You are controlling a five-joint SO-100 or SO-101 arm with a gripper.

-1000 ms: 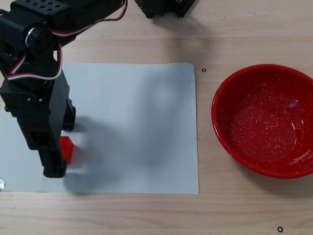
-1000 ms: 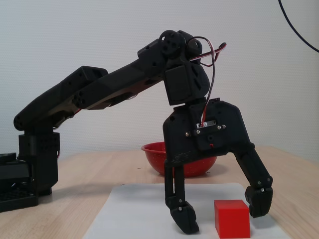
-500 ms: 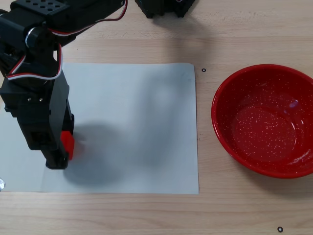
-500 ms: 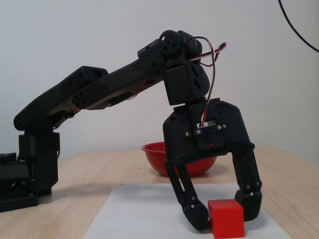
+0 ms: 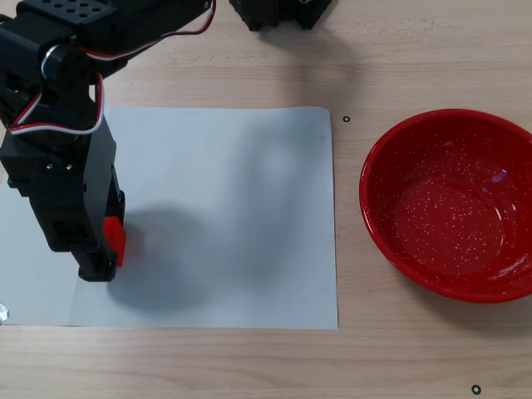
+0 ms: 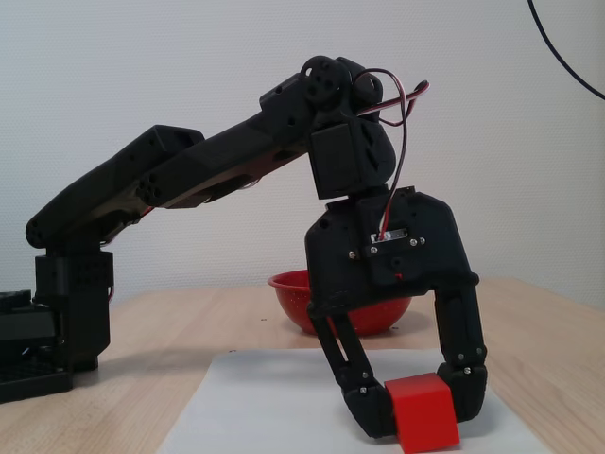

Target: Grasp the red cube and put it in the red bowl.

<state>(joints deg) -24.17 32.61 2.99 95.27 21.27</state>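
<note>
The hand (image 6: 423, 416) has closed in. A second ago its two fingers stood wide, one on each side of the red cube (image 6: 425, 424). Half a second ago they squeezed in and touched it. Now they pinch the cube tight, and the cube looks a little tipped and a tiny bit higher than it was. That means the grab is likely done. The next job is probably to lift the cube and carry it over to the red bowl (image 5: 453, 204).

The cube is between the fingers, low down, right at the white paper (image 5: 233, 216). From the side I cannot tell if its bottom edge touches the paper or has just left it.

The two fixed views tell different things. The view from above shows where things lie on the counter (image 5: 249, 362). The bowl sits far from the cube, past the paper's edge, and it is empty. But in that view the black arm (image 5: 62, 141) hides most of the cube (image 5: 115, 239). Only a thin red strip peeks out.

The side view shows the grip well: both fingers pressing on the cube's sides. There the bowl (image 6: 293, 288) is partly hidden behind the hand.
</note>
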